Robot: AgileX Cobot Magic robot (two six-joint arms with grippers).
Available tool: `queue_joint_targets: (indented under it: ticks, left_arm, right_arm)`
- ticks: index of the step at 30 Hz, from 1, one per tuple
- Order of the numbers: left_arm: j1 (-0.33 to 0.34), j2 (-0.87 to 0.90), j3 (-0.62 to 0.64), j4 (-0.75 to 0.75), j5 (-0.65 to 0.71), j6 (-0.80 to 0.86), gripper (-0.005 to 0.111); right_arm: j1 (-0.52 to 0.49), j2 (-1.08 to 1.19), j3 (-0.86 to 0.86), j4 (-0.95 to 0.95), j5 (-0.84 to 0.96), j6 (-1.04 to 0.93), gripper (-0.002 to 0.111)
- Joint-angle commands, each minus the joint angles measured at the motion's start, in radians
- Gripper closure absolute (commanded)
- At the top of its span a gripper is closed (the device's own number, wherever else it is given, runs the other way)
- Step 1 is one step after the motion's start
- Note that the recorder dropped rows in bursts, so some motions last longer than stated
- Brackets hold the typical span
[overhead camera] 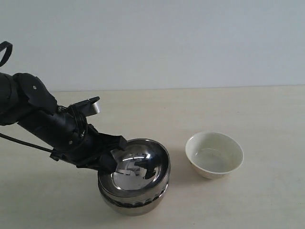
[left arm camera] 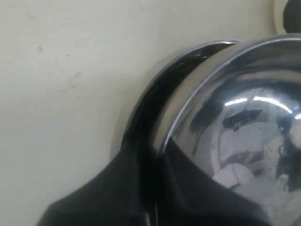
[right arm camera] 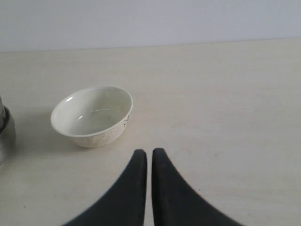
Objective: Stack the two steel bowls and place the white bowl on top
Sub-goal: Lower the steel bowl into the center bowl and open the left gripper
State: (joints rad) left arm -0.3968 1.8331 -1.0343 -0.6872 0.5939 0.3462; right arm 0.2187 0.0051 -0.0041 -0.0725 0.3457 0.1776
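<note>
One steel bowl sits tilted inside the other steel bowl at the front left of the table. My left gripper is shut on the upper bowl's left rim, one finger inside and one outside. The left wrist view shows the upper bowl with the lower bowl's rim beyond it, and the left gripper pinching the rim. The white bowl stands upright and empty to the right, apart from the stack. In the right wrist view my right gripper is shut on nothing, a short way from the white bowl.
The pale table runs back to a plain light wall. An edge of the steel stack shows at the side of the right wrist view. My right arm is out of the exterior view.
</note>
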Motion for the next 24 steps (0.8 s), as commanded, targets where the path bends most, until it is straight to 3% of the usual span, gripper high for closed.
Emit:
queue_joint_targets:
  ticks: [1, 14, 16, 21, 24]
  left_arm:
    - [-0.008, -0.002, -0.007, 0.007, 0.006, 0.004, 0.103]
    - [-0.008, -0.007, -0.042, 0.022, 0.072, 0.004, 0.102]
    - [-0.008, -0.012, -0.049, 0.022, 0.079, 0.004, 0.096]
    - [-0.008, -0.024, -0.049, 0.022, 0.087, -0.013, 0.062]
    - [-0.008, -0.024, -0.049, 0.022, 0.094, -0.014, 0.058]
  right_arm:
    - [-0.001, -0.005, 0.004, -0.008, -0.004, 0.0, 0.108]
    - [-0.001, -0.005, 0.004, -0.008, -0.004, 0.0, 0.108]
    - [-0.001, -0.005, 0.004, -0.008, -0.004, 0.0, 0.108]
    - [-0.001, -0.005, 0.004, -0.008, -0.004, 0.0, 0.108]
    - [-0.001, -0.005, 0.004, -0.008, -0.004, 0.0, 0.108]
